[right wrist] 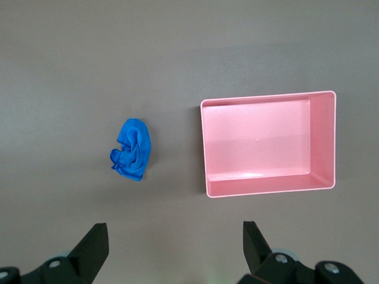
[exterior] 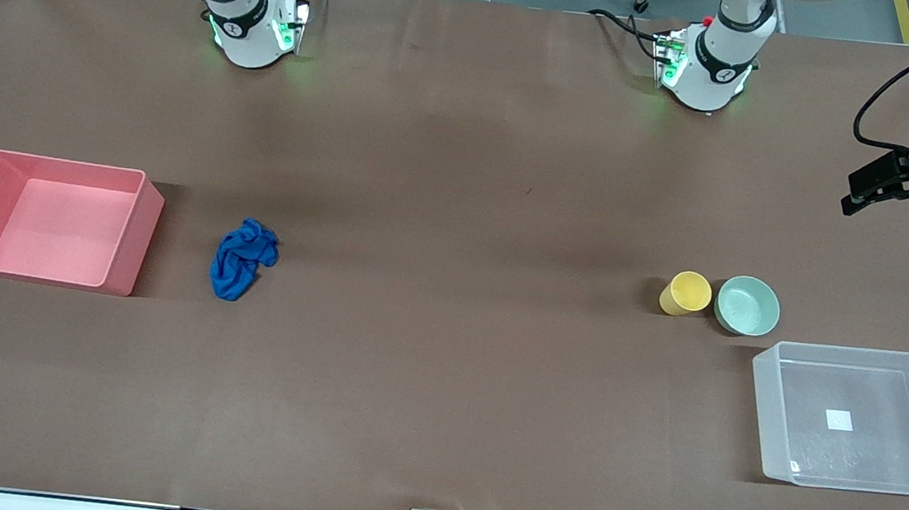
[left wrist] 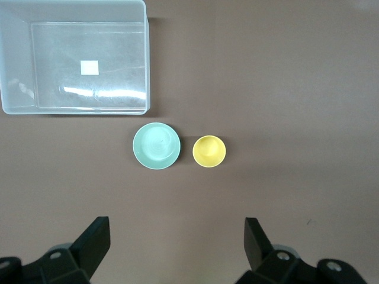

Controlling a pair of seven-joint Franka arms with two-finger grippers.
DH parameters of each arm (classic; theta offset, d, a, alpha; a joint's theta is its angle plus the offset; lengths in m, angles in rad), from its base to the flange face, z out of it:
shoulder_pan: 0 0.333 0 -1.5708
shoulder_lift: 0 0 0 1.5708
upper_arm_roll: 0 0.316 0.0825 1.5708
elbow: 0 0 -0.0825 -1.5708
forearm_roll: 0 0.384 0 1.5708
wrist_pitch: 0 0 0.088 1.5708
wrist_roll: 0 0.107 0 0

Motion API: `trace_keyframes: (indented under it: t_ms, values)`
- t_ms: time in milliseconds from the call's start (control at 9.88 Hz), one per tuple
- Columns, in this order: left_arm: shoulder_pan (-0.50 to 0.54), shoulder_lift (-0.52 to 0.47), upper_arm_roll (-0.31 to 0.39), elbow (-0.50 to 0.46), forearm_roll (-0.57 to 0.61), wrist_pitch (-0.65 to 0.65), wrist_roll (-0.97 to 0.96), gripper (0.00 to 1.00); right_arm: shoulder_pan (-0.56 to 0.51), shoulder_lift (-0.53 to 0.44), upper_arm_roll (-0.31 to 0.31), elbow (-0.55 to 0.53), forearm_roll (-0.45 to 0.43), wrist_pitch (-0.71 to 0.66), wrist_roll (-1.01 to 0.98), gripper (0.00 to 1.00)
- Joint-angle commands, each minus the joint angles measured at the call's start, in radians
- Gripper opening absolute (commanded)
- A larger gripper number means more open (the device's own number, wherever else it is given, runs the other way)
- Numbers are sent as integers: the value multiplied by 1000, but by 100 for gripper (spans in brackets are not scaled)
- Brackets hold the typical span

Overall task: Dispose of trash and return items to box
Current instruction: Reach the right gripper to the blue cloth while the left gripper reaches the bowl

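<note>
Beside pink bin [exterior: 53,219], blue rag [exterior: 243,258]

On the bench [exterior: 437,422], the rag [exterior: 243,259] lies just beside the bin [exterior: 130,250], both toward the right arm's end. Well apart, toward the left arm's end, the cup [exterior: 686,293] and bowl [exterior: 747,305] stand side by side, nearly touching, the bowl closer to that end. The box [exterior: 768,406] sits near them, nearer the front camera and closer still to that end.
</note>
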Motion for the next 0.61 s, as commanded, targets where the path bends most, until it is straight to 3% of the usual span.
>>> trace_keyframes:
  t_ms: [0, 506]
  values:
    - [-1, 15, -2, -11, 16, 7, 6, 100, 2, -17, 3, -16, -10, 0, -8, 100]
    - [0, 15, 2, -11, 7, 7, 10, 100, 2, -15, 5, -17, -4, 6, 2, 100]
